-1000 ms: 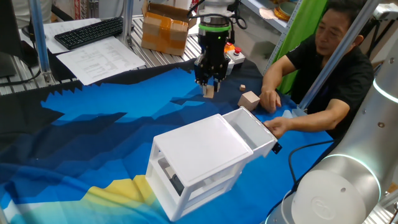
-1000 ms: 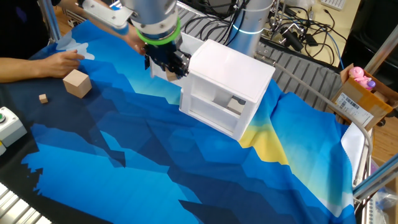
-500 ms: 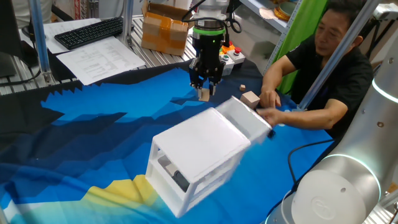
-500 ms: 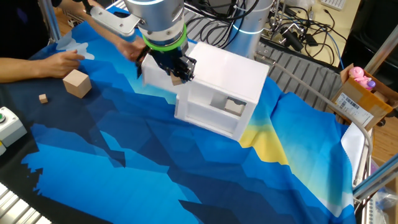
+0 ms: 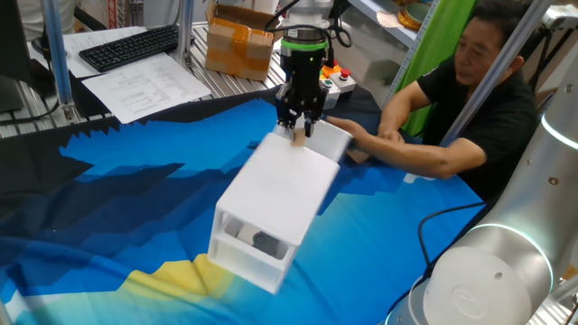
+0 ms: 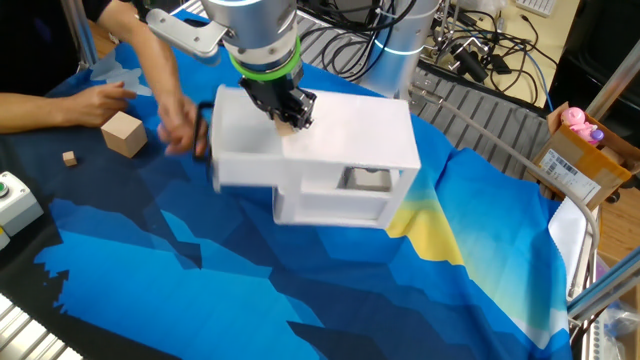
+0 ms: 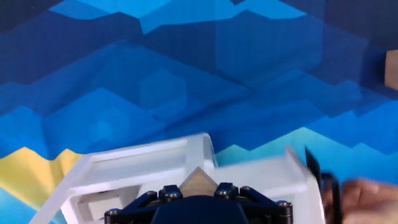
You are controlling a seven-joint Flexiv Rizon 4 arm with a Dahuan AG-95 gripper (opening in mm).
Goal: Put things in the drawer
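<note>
A: Grip status?
B: My gripper point(image 5: 298, 132) is clenched on a cube point(image 7: 198, 181), corner poking out between the fingers, bottom centre of hand view.
A: Where's that sit?
B: Upper centre in both fixed views, gripper point(image 6: 285, 118) hanging just above the cabinet point(image 5: 268, 209) top, near the drawer point(image 6: 243, 143) end.
A: Drawer?
B: Pulled out, blurred. A person's hand point(image 6: 181, 128) is at its front, left of frame.
A: Other cubes?
B: One small cube point(image 6: 69, 158) at far left, near the bigger block point(image 6: 124, 133). Both well apart from me.
</note>
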